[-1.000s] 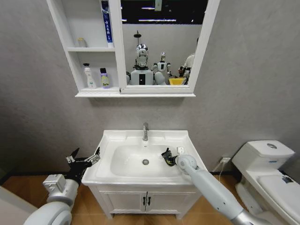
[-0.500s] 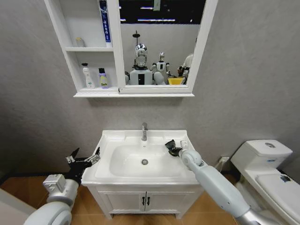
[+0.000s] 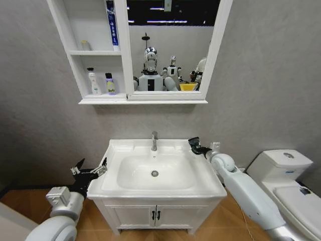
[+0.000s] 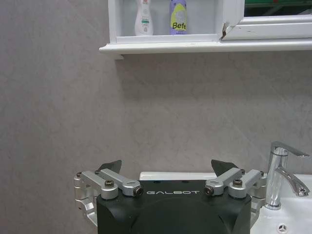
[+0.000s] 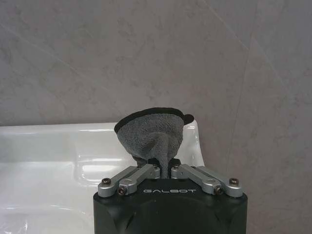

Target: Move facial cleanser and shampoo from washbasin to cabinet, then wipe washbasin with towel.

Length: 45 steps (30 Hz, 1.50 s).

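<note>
we look down from the head camera on a white washbasin (image 3: pixel 125 188) with an oval bowl, a round drain and a chrome tap (image 3: pixel 154 141) at the back; our right gripper (image 3: pixel 194 146) is at the basin's back right corner, just above the rim, fingers pinched tight on the towel (image 5: pixel 152 137), a small dark grey cloth; in the right wrist view the towel stands up from between the closed fingers in a soft fan, its fold bunched where we hold it, with the grey wall behind and the white rim beneath; whether it touches the ceramic we cannot tell; our left gripper (image 3: pixel 90 171) waits just beside the basin's left edge, its fingers spread wide and holding nothing; up on the wall the cabinet (image 3: pixel 95 50) sits beside a mirror (image 3: pixel 170 45), and two bottles (image 3: pixel 103 83) stand side by side in its lowest compartment; we judge the towel light, limp and fuzzy, so it should not slip from a firm pinch at the gathered fold, but it has no stiffness of its own and will trail and crumple when dragged; the glazed basin looks smooth and slick, so the cloth would likely need pressing flat to wipe well.
</note>
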Tool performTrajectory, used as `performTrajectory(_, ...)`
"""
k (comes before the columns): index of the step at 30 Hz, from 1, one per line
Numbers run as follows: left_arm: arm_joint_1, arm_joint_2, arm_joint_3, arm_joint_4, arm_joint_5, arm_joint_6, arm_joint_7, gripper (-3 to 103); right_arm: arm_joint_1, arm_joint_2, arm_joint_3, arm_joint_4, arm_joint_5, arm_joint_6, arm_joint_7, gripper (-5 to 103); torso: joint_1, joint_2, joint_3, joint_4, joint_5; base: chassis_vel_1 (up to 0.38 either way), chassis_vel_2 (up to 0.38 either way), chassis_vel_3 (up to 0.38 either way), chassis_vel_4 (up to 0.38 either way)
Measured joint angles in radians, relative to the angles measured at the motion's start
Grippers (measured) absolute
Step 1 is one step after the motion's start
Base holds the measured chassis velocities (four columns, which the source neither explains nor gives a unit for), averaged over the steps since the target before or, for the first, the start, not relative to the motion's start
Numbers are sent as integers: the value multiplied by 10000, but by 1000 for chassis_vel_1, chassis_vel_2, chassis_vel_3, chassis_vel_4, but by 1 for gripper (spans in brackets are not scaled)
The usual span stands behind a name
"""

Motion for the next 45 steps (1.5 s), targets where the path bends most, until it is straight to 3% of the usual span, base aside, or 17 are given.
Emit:
performTrajectory(3, 0, 0, 0, 0, 0, 0, 0, 100, 48, 84, -123, -402, 31, 210, -180, 5, 0, 0, 1, 0, 0, 0, 0, 0, 0)
performTrajectory(8, 0, 0, 0, 0, 0, 0, 0, 100, 327, 241, -455, -996, -195, 539, -433, 27, 0, 0, 1, 3, 0, 0, 0, 0, 0)
performTrajectory(10, 0, 0, 0, 1, 0, 1, 0, 100, 388, 264, -512, -1059, -244, 602, -468, 27, 0, -1, 1, 2, 1, 0, 0, 0, 0)
performTrajectory(13, 0, 0, 0, 0, -1, 0, 0, 100, 597, 320, -688, -1156, -343, 693, -480, 43, 0, 0, 0, 3, -1, 0, 0, 0, 0)
performTrajectory(20, 0, 0, 0, 0, 0, 0, 0, 100, 675, 303, -840, -1006, -368, 630, -300, 65, 0, -1, 0, 4, -1, 0, 0, 0, 0)
performTrajectory(23, 0, 0, 0, 0, 0, 0, 0, 100, 594, 278, -851, -932, -384, 570, -205, 82, 0, 0, 0, 3, -1, 0, 0, 0, 0)
performTrajectory(29, 0, 0, 0, 0, 0, 0, 1, 100, 579, 235, -832, -917, -500, 569, -132, 99, 0, 0, 0, 3, -1, 0, 0, 0, 0)
performTrajectory(33, 0, 0, 0, 0, 0, 0, 0, 100, 556, 159, -774, -829, -635, 648, -104, 100, 0, -1, 0, 3, -2, 0, 0, 0, 0)
performTrajectory(37, 0, 0, 0, 0, 0, 0, 1, 100, 304, 42, -511, -468, -1370, 871, -94, 100, 0, -1, 1, 4, 0, 0, 0, 0, 0)
performTrajectory(43, 1, 0, 0, 0, 0, 0, 1, 100, -1063, -259, 508, 1732, -1855, 768, 433, 100, 0, -1, 0, 2, 0, 0, 0, 0, 0)
performTrajectory(45, 0, 0, -1, 0, 0, 0, 0, 100, -2018, -276, 1360, 3086, -1859, 567, 923, 100, -1, 0, -1, 3, -5, 0, 0, 0, 0)
